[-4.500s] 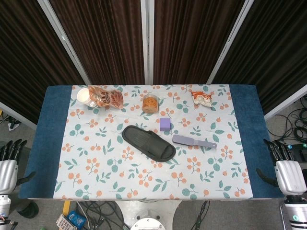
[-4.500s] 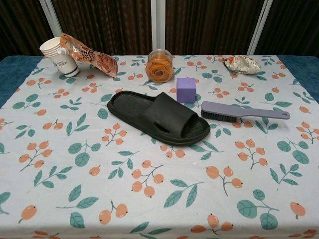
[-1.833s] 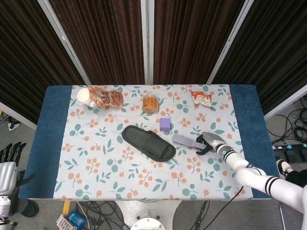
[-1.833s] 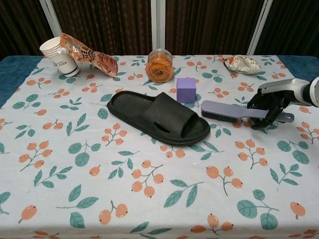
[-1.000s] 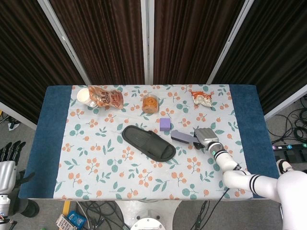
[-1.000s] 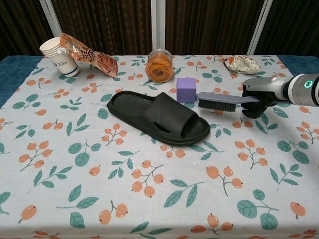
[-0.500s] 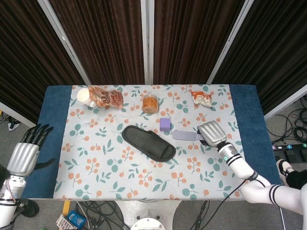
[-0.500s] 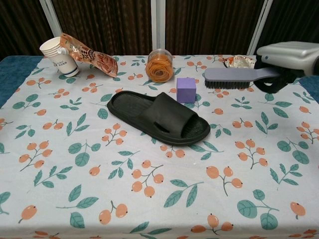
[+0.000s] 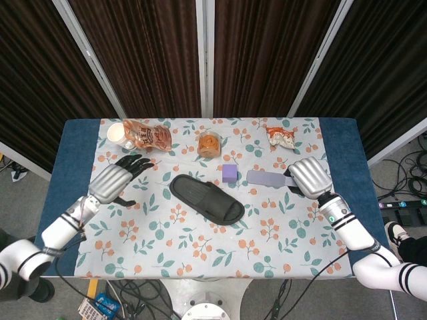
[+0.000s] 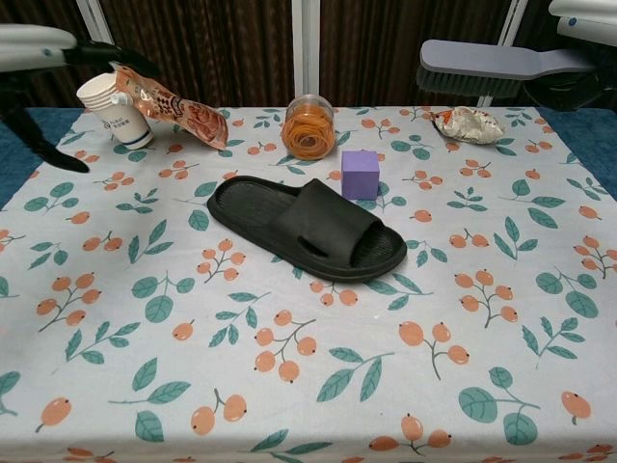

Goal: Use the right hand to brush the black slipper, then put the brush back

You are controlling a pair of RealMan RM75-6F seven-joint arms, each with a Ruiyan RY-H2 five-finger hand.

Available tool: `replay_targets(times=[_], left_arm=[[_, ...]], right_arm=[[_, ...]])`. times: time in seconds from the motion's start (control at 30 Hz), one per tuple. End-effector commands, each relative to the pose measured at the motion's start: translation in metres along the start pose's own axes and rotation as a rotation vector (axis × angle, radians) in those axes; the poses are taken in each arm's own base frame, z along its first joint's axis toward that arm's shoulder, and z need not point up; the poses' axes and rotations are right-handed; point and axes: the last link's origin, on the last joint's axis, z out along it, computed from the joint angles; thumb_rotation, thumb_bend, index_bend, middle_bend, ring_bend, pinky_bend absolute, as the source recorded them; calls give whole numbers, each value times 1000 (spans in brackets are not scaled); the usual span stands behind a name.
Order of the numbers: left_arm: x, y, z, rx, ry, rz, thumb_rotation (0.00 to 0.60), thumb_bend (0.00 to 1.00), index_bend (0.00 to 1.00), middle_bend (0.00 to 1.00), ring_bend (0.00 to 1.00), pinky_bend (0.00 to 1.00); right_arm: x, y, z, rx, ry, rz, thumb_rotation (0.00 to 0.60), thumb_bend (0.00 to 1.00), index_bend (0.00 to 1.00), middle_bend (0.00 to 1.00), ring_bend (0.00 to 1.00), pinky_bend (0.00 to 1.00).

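Fingers of the right hand (image 9: 308,178) clamp the brush (image 10: 492,65), lifted clear; next, lower its bristles onto the black slipper (image 10: 307,227).

A purple cube (image 10: 360,174), an orange-filled jar (image 10: 308,127), paper cups (image 10: 113,111) touching a snack bag (image 10: 174,104) — and a crumpled wrapper (image 10: 467,124) far right.

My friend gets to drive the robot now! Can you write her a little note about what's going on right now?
Right hand holds the brush by its handle, lifted above the table, bristles down.
Left hand is open, over the table's left side, holding nothing.
Black slipper lies mid-table, beside the purple block.
Done: brush picked up.
Left: brush the slipper, then put the brush back down.
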Motion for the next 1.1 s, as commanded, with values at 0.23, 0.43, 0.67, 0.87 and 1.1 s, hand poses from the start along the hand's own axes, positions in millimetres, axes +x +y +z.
replay_targets(times=[0.23, 0.43, 0.67, 0.87, 1.1], left_arm=[[-31, 19, 89, -20, -150, 36, 600, 160, 149, 143, 24, 117], [-48, 31, 114, -28, -222, 102, 600, 160, 144, 138, 24, 118], [-65, 45, 132, -22, -280, 80, 600, 159, 144, 138, 24, 119], [-67, 51, 141, -17, -284, 70, 600, 161, 171, 178, 56, 145], [-75, 57, 146, -15, -297, 70, 600, 198, 263, 256, 116, 201]], right_arm=[[-4, -5, 5, -2, -10, -4, 600, 503, 1000, 1000, 1000, 1000], [-8, -13, 11, 11, -17, 7, 600, 503, 1000, 1000, 1000, 1000], [-13, -13, 15, 5, -30, 11, 600, 502, 1000, 1000, 1000, 1000], [-22, -13, 17, 4, -60, 12, 600, 501, 1000, 1000, 1000, 1000], [-34, -19, 22, 22, -89, 15, 600, 500, 1000, 1000, 1000, 1000]])
